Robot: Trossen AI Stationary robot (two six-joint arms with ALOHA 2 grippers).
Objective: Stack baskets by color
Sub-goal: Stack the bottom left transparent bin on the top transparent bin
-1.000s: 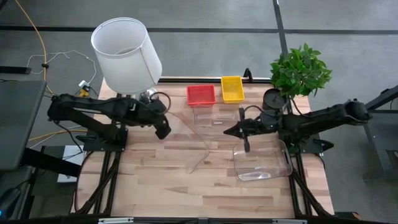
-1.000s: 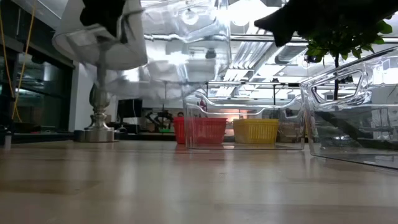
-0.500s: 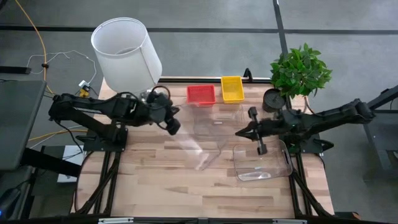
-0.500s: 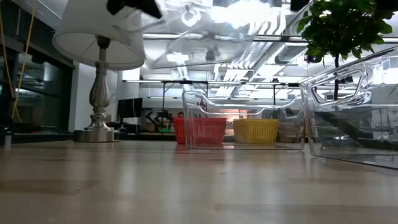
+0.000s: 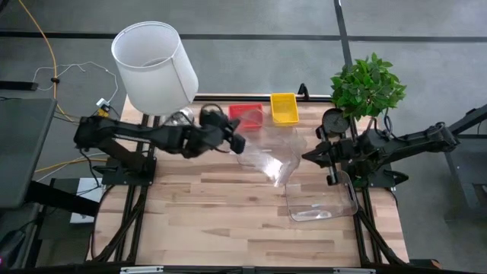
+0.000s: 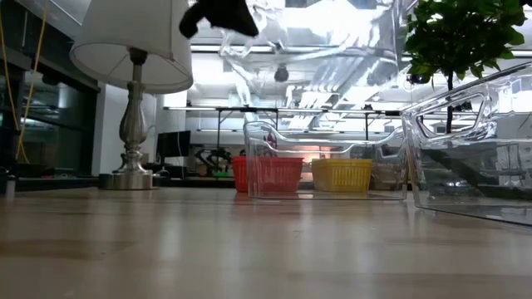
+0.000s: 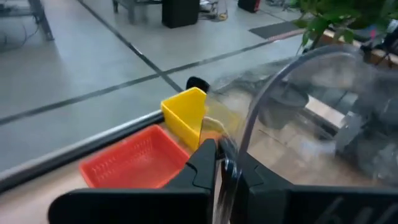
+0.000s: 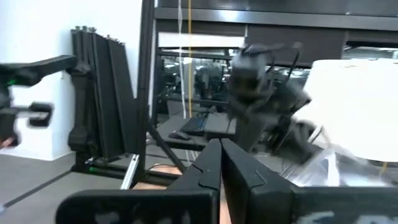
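Note:
A red basket (image 5: 246, 115) and a yellow basket (image 5: 284, 108) sit side by side at the table's far edge. One clear tub (image 6: 326, 163) stands on the table just in front of them. A second clear tub (image 5: 272, 156) hangs in the air above it, and my left gripper (image 5: 237, 142) is shut on it. A third clear tub (image 5: 321, 199) rests on the table at the right. My right gripper (image 5: 307, 158) is shut on nothing, raised over the table's right side. My left gripper pinches the clear tub's rim edge (image 7: 214, 140) between its two fingers. The fingers reach in from the table's left, nearly level. The tub hangs tilted beyond the fingers (image 6: 220, 15), lifted clear of the table and of the tub below.
A lamp with a white shade (image 5: 154, 65) stands at the far left corner. A potted plant (image 5: 367, 85) stands at the far right corner. Bare wooden tabletop (image 5: 228, 228) fills the near half.
My left gripper has carried the clear tub toward the table's right edge and a little toward the far edge, turning as it went; the tub has tipped and now hangs over the tub in front of the baskets. My right gripper has drawn back toward the right edge and risen.

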